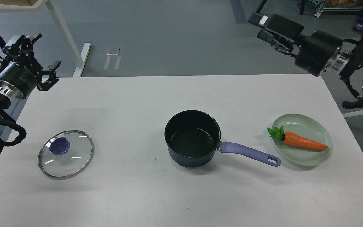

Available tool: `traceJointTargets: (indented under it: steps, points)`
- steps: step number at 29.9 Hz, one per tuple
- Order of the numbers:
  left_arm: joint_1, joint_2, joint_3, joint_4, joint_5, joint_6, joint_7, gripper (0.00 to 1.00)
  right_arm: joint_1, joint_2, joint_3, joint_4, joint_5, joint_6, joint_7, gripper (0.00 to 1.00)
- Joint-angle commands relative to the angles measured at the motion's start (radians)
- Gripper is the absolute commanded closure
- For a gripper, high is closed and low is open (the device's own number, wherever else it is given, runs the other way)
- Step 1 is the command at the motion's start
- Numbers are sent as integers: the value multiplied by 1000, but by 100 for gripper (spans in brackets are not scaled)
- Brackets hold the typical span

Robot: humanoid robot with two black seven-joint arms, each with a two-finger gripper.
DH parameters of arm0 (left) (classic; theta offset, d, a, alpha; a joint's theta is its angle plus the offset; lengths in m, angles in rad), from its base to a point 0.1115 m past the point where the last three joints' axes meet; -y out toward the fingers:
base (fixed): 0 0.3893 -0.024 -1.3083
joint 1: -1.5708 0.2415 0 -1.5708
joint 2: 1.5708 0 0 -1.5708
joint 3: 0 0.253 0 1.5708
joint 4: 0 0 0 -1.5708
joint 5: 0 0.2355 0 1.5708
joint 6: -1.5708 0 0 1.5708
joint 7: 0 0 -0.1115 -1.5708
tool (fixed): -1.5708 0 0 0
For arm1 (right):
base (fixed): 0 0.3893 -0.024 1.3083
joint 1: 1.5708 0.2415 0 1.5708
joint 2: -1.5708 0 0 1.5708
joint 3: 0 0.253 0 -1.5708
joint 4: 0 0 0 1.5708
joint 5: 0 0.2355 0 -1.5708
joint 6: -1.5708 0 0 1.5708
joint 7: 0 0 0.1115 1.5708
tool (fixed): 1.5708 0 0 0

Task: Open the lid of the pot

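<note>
A dark blue pot (193,137) with a purple handle (250,154) stands open and empty at the middle of the white table (181,94). Its glass lid (65,153), with a blue knob, lies flat on the table at the left, well apart from the pot. My left gripper (36,61) is open and empty above the table's far left corner. My right gripper (268,26) is raised high beyond the table's far right edge, open and empty.
A pale green glass plate (304,124) holding an orange carrot (304,142) sits at the right, just past the end of the pot handle. White table legs (66,37) stand on the floor behind the far left corner.
</note>
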Motion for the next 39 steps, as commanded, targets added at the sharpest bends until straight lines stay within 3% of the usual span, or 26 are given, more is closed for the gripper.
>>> traceJointTargets:
  steps: [1,7,11,16,20,28,39]
  points:
    - [6,0,0,-36,-1,0,0,1,-123,94,105,-118,227,-12,0,2]
    - [29,-6,-6,-75,-2,0,0,1,-331,266,338,-388,298,38,0,1]
    - [61,-11,-23,-95,-2,0,0,1,-390,354,392,-520,343,228,0,1]
    - [93,-23,-31,-96,-2,0,1,1,-427,423,380,-561,418,387,0,0]
    - [118,-51,-77,-95,-2,0,47,1,-445,446,380,-589,423,480,0,0]
    - [127,-61,-98,-96,-2,0,58,1,-462,414,360,-594,467,551,0,0]
    - [127,-60,-102,-96,-2,0,55,1,-493,423,355,-586,453,536,0,0]
